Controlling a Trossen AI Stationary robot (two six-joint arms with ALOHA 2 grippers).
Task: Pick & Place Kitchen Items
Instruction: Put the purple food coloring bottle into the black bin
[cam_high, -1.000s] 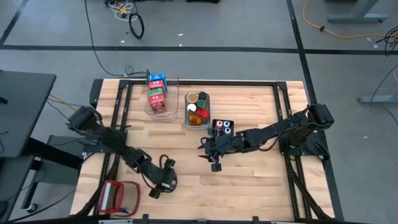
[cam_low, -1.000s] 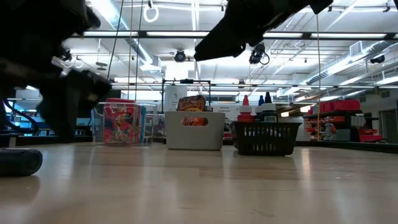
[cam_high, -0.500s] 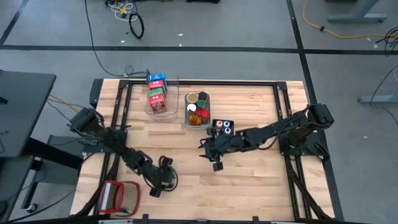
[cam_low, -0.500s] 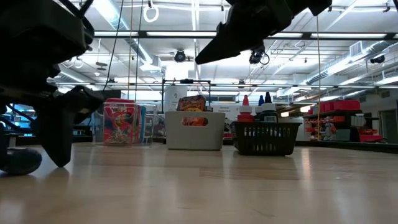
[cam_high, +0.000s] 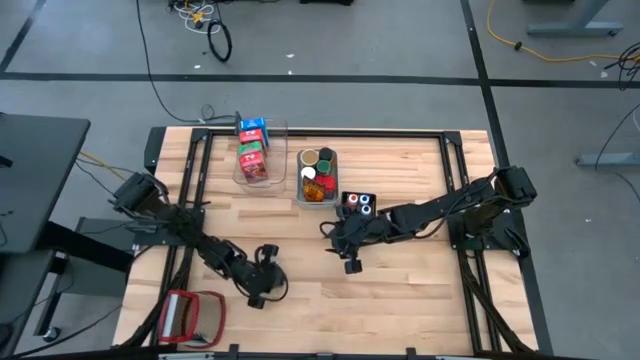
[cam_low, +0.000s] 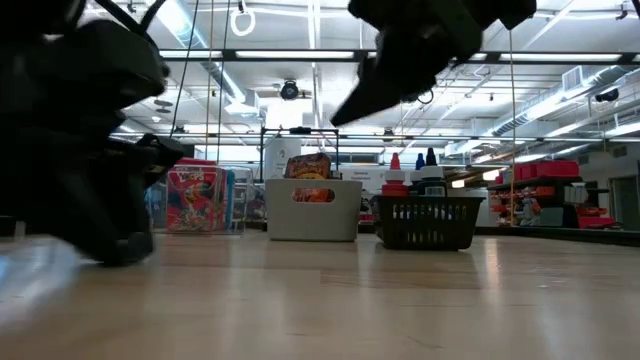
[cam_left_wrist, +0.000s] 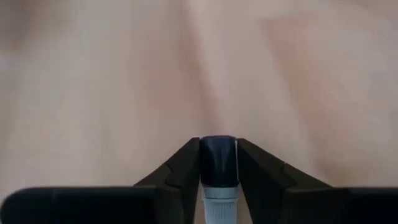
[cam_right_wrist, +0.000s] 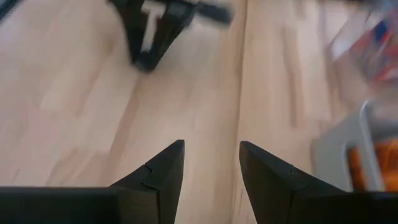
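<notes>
Landmark: the pale grey rectangular plastic bin (cam_high: 317, 187) at the far middle of the light wooden plank desk (cam_high: 400, 290). Just left of it, a clear rectangular bin (cam_high: 262, 172) with blue and red little cartons (cam_high: 252, 147) stacked inside. Inside the grey bin itself, round jars and tins (cam_high: 315, 170) seen lid-up. Touching its near-right corner, a black mesh basket (cam_high: 358, 203) with tiny bottles with coloured caps (cam_high: 360, 201). Well to the near-left of the grey bin, at the desk's near corner, a larger red-framed flat object (cam_high: 190, 313).

Nothing standing on the open planks between the grey bin and the 2 arms.

From the low view only: the sides of all 3 bins in a row (cam_low: 312, 208), red and blue bottle caps (cam_low: 411, 163) poking above the basket, and shelving in the room behind. From the high view only: the lids and the arm layout.

Left hand (cam_high: 262, 290) low over the desk, well to the near-left of the grey bin, fingers (cam_left_wrist: 180, 174) clamped together on a small dark-capped bottle with a pale body (cam_left_wrist: 218, 168), plain only in the left wrist view. Right hand (cam_high: 348, 262) hanging above the planks on the near side of the black basket, fingers (cam_right_wrist: 158, 177) apart, empty.
</notes>
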